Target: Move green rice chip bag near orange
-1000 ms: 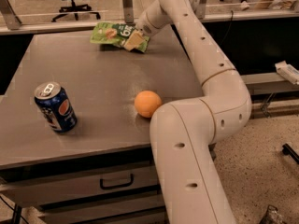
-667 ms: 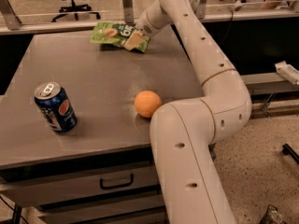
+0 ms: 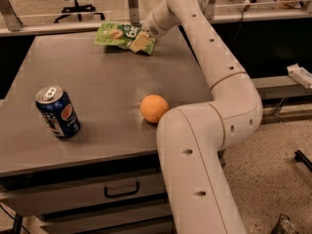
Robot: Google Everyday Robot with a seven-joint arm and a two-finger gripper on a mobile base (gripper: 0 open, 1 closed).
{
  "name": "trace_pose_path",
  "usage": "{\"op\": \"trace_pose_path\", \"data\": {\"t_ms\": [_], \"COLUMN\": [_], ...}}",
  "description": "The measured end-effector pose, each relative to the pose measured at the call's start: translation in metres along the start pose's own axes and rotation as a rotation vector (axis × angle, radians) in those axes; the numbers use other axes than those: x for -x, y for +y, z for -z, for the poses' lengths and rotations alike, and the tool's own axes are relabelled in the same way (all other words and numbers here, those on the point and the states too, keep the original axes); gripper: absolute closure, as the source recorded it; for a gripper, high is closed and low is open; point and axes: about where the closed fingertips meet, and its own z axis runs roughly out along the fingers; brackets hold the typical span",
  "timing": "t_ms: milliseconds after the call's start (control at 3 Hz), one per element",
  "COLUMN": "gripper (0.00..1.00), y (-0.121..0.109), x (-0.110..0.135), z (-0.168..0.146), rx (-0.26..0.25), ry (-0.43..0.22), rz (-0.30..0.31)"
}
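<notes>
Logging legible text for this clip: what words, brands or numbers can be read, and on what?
None reads clearly.
White lettering on the green rice chip bag: too blurred.
Logo on the blue can: round, red-white-blue, no legible word.
The gripper, at the bag's right end on the table's far side: no text.

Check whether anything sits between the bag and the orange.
Nothing visible does. The bag lies at the far edge of the table, with the gripper at its right end. Only bare surface runs from there to the orange. The can stands well off to the left.
</notes>
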Motion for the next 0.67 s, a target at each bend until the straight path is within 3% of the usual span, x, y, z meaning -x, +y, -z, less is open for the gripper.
{"op": "trace_pose_path", "data": {"t_ms": [333, 667], "gripper": [1.00, 1.00], "y": [0.003, 0.010], "x": [0.001, 0.006], "z": [0.022, 0.095], "rx": [0.018, 0.050], "ry": [0.008, 0.002], "rz": [0.069, 0.242]}}
